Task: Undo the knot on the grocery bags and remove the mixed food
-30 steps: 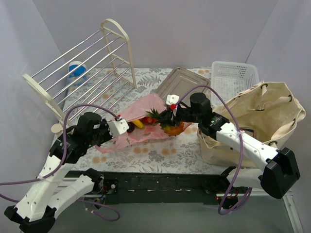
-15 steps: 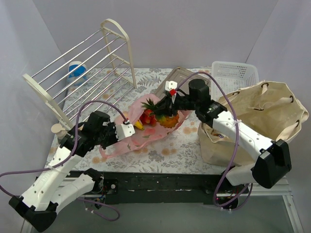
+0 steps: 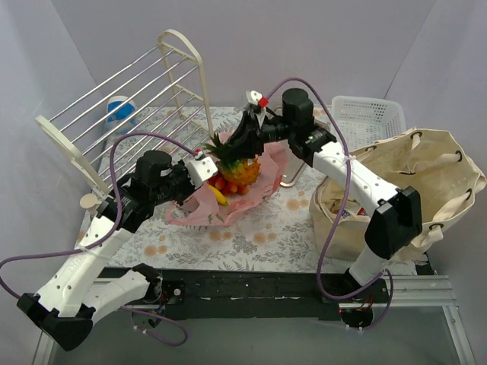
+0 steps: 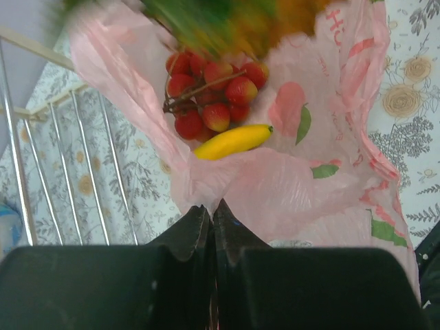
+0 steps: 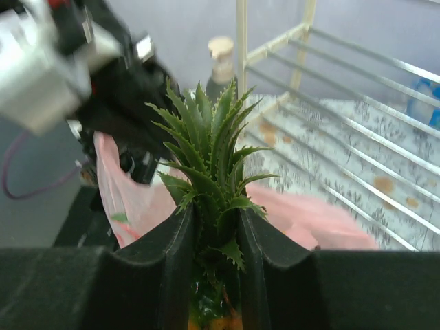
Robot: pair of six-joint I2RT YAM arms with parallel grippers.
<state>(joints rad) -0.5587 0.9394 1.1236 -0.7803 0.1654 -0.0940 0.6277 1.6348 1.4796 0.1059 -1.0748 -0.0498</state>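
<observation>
Firmly, right fingers [image 5: 173, 256] clamp pineapple [image 5: 210, 161]; left fingers [image 4: 187, 232] pinch pink bag [image 4: 275, 189], lettering [image 4: 338, 31] unreadable.

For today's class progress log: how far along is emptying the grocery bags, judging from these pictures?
Done: pink bag lies open. In hand: right tool grips the pineapple by its crown, held above the bag; left tool pinches the bag's edge. Left: banana, red fruits, and the canvas tote.
</observation>
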